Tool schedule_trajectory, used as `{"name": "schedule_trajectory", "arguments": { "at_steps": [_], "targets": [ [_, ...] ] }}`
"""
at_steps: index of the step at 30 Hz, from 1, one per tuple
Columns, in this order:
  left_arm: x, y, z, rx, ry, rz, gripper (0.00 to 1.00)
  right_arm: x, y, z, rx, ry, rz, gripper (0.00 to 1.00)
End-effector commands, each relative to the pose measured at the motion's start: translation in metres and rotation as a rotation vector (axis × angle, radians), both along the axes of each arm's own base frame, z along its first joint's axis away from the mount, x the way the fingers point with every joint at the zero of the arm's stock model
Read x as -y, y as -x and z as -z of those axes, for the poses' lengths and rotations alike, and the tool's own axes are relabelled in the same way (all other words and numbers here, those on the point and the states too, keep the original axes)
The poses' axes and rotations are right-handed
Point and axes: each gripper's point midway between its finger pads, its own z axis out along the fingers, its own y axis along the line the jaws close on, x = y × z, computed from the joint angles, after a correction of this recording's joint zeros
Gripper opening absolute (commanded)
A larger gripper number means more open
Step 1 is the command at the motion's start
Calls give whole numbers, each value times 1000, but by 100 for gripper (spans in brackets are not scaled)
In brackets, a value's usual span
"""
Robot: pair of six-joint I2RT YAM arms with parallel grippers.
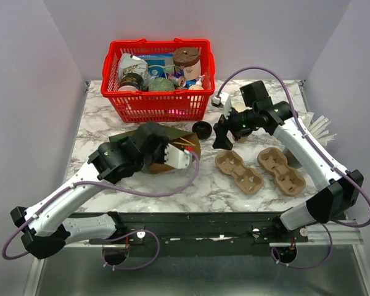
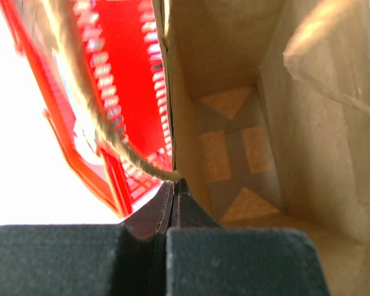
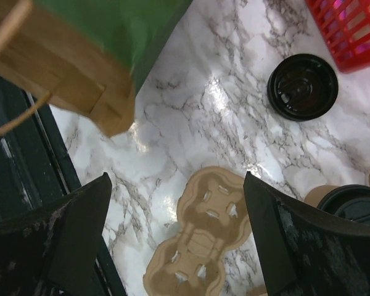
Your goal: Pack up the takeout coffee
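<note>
At the table's centre, the left gripper (image 2: 174, 192) is pinched shut on the paper bag's (image 2: 234, 92) rim. The right gripper (image 3: 177, 185) hangs spread above a pulp carrier (image 3: 200, 246), with the black-lidded takeout coffee (image 3: 317, 196) just beside one finger.

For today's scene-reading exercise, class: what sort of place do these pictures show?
Probably a robot lab bench staged as a takeout packing counter: two arms at a marble-look table, a red shopping basket of groceries, cardboard cup carriers and a paper bag.
</note>
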Motion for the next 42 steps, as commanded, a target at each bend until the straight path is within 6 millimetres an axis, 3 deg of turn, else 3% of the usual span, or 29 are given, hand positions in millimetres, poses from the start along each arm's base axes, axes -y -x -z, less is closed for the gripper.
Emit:
{"name": "schedule_trajectory", "arguments": {
  "at_steps": [1,8,10,13,15,16,18,19,23,26,29,32,37,42],
  "targets": [
    [11,1,-9,-171,267,-116,0,3,10,13,-96,14,-32,96],
    [32,-2,-18,-205,427,-70,0,0,-8,22,-112,31,-6,96],
    [36,-5,-25,-219,502,-70,0,-3,-12,11,-99,12,5,96],
    [29,-8,-22,-266,586,-126,0,1,-8,5,-64,17,-16,96],
    [27,-6,-3,-319,620,-145,0,3,-8,8,-72,38,-20,97],
    [22,-9,-10,-287,667,-149,0,6,-4,11,-95,51,-22,96],
    [19,-7,-2,-301,710,-166,0,6,0,9,-104,52,-36,96],
    [16,-8,-12,-280,774,-180,0,8,3,8,-99,57,-51,96],
    [12,-9,2,-324,864,-222,0,23,20,13,-87,120,-105,96],
    [8,-14,1,-344,928,-252,0,37,30,23,-46,174,-152,96],
    [11,-12,-16,-334,945,-197,0,48,38,35,5,216,-198,94],
    [10,-16,-23,-305,944,-193,0,57,31,46,20,273,-174,92],
    [11,-24,-10,-311,914,-204,0,74,9,84,-101,394,10,83],
    [9,-30,7,-322,896,-240,0,84,15,124,-215,461,115,80]
  ]
}}
